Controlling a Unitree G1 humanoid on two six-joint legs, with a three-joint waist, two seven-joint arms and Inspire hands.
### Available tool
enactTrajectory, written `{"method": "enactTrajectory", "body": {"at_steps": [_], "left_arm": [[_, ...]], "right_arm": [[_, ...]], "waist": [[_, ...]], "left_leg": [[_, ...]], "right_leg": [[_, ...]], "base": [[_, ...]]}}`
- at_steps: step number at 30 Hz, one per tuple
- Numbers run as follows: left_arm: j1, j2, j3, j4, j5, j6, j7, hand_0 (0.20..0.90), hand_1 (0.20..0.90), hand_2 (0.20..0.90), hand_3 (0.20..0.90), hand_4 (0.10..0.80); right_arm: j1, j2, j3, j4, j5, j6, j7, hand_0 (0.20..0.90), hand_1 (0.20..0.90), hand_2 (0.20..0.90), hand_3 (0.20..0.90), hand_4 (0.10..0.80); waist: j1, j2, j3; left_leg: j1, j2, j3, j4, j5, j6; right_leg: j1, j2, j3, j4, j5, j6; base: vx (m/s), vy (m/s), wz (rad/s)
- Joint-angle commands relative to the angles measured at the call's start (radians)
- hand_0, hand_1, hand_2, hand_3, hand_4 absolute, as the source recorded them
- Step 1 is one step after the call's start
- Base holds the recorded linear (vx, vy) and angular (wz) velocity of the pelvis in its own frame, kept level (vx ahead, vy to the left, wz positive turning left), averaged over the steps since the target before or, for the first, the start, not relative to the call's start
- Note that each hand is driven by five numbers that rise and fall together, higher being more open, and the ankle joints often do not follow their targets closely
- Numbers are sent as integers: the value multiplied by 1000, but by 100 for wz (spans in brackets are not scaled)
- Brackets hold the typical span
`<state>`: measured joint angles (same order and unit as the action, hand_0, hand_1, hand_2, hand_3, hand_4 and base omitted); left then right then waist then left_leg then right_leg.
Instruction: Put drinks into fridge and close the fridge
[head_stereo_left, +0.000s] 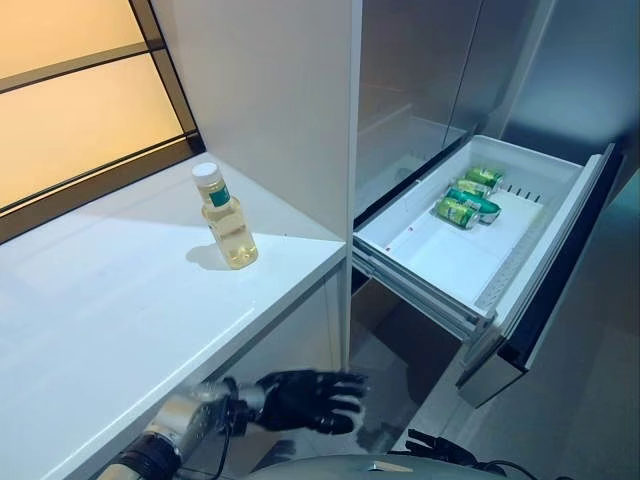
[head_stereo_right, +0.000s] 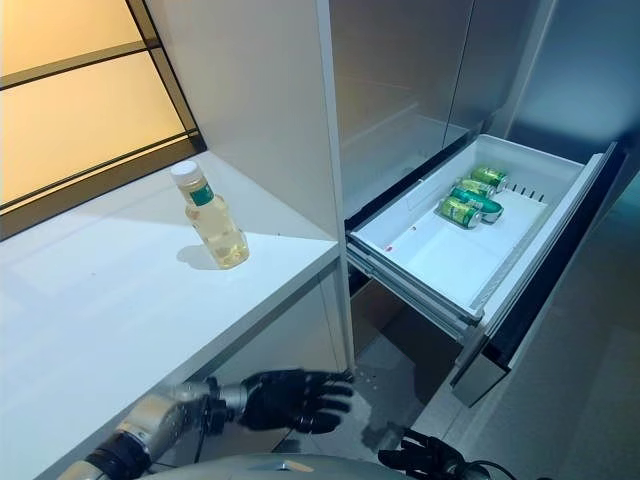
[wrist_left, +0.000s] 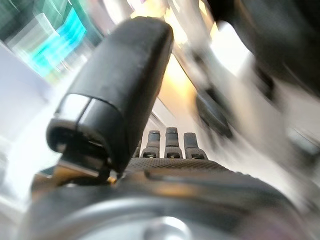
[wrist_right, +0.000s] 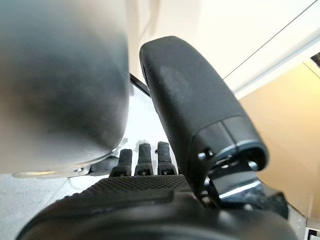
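**One bottle left on the counter, drawer open, both hands empty**

From the head cameras I counted one clear plastic bottle of pale yellow drink with a white cap and green neck band (head_stereo_left: 228, 219). It stood upright on the white countertop (head_stereo_left: 110, 310), near the side wall of the tall white cabinet (head_stereo_left: 270, 100) and apart from it. Nothing else stood on the counter.

The white pull-out fridge drawer (head_stereo_left: 455, 262) stood fully open to the right of the counter and lower. I counted four green drinks lying on their sides at its far end, close together; the rest of the drawer floor was bare.

My left hand (head_stereo_left: 305, 398) hung below the counter's front edge, fingers straight and spread, gripping nothing. The right hand (wrist_right: 150, 200) appeared at the bottom of the head views and in its own wrist view, fingers extended, thumb standing clear, also empty.

Handling, my judgement: the bottle looked nearly full, so moderately heavy for its size and bottom-weighted. Thin plastic walls would probably give a little under squeeze, and the smooth surface could slip. I would wrap the fingers around the wide lower body, below the shoulder, thumb opposite. The neck seemed too narrow for a secure hold. Kept upright, it should carry well.
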<state>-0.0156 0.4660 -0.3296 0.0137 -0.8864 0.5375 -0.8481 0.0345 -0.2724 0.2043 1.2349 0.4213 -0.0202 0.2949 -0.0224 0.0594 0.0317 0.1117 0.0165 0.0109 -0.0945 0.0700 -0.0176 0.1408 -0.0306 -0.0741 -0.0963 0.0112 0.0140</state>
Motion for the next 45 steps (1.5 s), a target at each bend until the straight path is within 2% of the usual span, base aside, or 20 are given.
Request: {"method": "enactTrajectory", "body": {"at_steps": [1, 7, 10, 12, 13, 14, 16, 18, 20, 21, 24, 26, 28, 29, 36, 45], "left_arm": [[-200, -28, 166, -115, -362, -93, -62, 900, 900, 900, 900, 800], [-261, -71, 247, -225, -559, -188, 4, 900, 900, 900, 900, 800], [-285, -86, 271, -272, -599, -251, 36, 900, 900, 900, 900, 800], [-299, -81, 282, -321, -591, -374, 71, 900, 900, 900, 900, 800], [-305, -73, 291, -332, -563, -451, 104, 900, 900, 900, 900, 800], [-313, -57, 309, -353, -503, -581, 188, 900, 900, 900, 900, 800], [-318, -43, 354, -365, -321, -771, 276, 900, 900, 900, 900, 800], [-325, -25, 411, -380, -169, -889, 333, 900, 900, 900, 900, 800], [-327, -20, 442, -398, -56, -940, 389, 900, 900, 900, 900, 800], [-329, -13, 456, -409, 59, -977, 453, 900, 900, 900, 900, 800], [-337, -5, 454, -403, 245, -974, 583, 900, 900, 900, 900, 800], [-340, -1, 445, -390, 306, -962, 639, 900, 900, 900, 900, 800], [-342, 8, 435, -368, 353, -936, 688, 900, 900, 900, 900, 800], [-343, 14, 421, -344, 373, -880, 735, 900, 900, 900, 900, 800], [-318, 43, 383, -233, 364, -839, 794, 900, 900, 900, 900, 800], [-278, 23, 387, -171, 302, -812, 797, 900, 900, 900, 900, 800]], "right_arm": [[-25, 30, 8, 9, 17, -53, 4, 900, 900, 900, 900, 800], [-7, 61, 27, 16, 31, -64, -21, 900, 900, 900, 900, 800], [0, 73, 33, 13, 30, -66, -31, 900, 900, 900, 900, 800], [5, 77, 34, 8, 30, -65, -37, 900, 900, 900, 900, 800], [7, 79, 33, 7, 29, -66, -39, 900, 900, 900, 900, 800], [11, 82, 33, 3, 31, -65, -42, 900, 900, 900, 900, 800], [19, 87, 31, -5, 33, -63, -48, 900, 900, 900, 900, 800], [25, 93, 28, 4, 35, -71, -47, 900, 900, 900, 900, 800], [26, 98, 28, 11, 36, -77, -46, 900, 900, 900, 900, 800], [24, 101, 29, 11, 38, -76, -51, 900, 900, 900, 900, 800], [12, 105, 34, 13, 49, -71, -53, 900, 900, 900, 900, 800], [8, 106, 37, 11, 54, -69, -53, 900, 900, 900, 900, 800], [3, 108, 39, 10, 54, -65, -53, 900, 900, 900, 900, 800], [-2, 108, 44, 13, 57, -65, -53, 900, 900, 900, 900, 800], [-8, 96, 40, 22, 53, -58, -46, 900, 900, 900, 900, 800], [-9, 76, 23, 13, 36, -42, -34, 900, 900, 900, 900, 800]], "waist": [[5, -21, -28], [1, -35, -43], [-3, -39, -47], [-4, -42, -50], [-4, -43, -51], [-1, -45, -53], [6, -50, -55], [15, -56, -62], [21, -60, -65], [27, -62, -68], [35, -66, -71], [36, -67, -71], [36, -67, -71], [36, -65, -69], [35, -60, -64], [32, -60, -55]], "left_leg": [[27, -33, 48, 7, -96, 44], [37, -31, 46, 7, -104, 41], [38, -32, 46, 7, -106, 42], [38, -31, 46, 7, -106, 41], [38, -31, 45, 7, -106, 41], [38, -31, 44, 7, -106, 41], [37, -31, 40, 7, -105, 40], [35, -32, 30, 7, -105, 39], [31, -31, 24, 7, -104, 37], [28, -32, 19, 7, -103, 36], [22, -33, 9, 7, -99, 36], [21, -34, 7, 7, -98, 36], [21, -33, 8, 7, -97, 36], [20, -34, 8, 7, -95, 37], [23, -35, 12, 7, -93, 38], [29, -32, 20, 7, -93, 36]], "right_leg": [[-20, -19, -2, 9, 44, 38], [-10, -21, -1, 9, 36, 36], [-9, -21, 0, 9, 34, 35], [-8, -21, -2, 9, 33, 34], [-8, -21, -3, 9, 32, 33], [-7, -21, -4, 9, 30, 33], [-5, -21, -8, 9, 26, 32], [-5, -18, -12, 9, 21, 30], [-6, -17, -16, 9, 17, 28], [-7, -17, -20, 9, 15, 27], [-8, -15, -27, 9, 15, 26], [-8, -15, -30, 9, 16, 25], [-7, -15, -32, 9, 17, 26], [-8, -15, -32, 9, 18, 26], [-6, -15, -31, 9, 20, 28], [-2, -15, -27, 9, 21, 27]], "base": [[26, -29, 4], [25, -18, 0], [0, 0, 0], [0, 0, 0], [0, 0, 0], [0, 0, 0], [0, 0, 0], [0, 0, 0], [-2, -7, 3], [-14, -15, 14], [-16, -12, 12], [-9, -7, 5], [-5, 1, 2], [-14, 7, 3], [0, 0, 0], [0, 0, 0]]}}
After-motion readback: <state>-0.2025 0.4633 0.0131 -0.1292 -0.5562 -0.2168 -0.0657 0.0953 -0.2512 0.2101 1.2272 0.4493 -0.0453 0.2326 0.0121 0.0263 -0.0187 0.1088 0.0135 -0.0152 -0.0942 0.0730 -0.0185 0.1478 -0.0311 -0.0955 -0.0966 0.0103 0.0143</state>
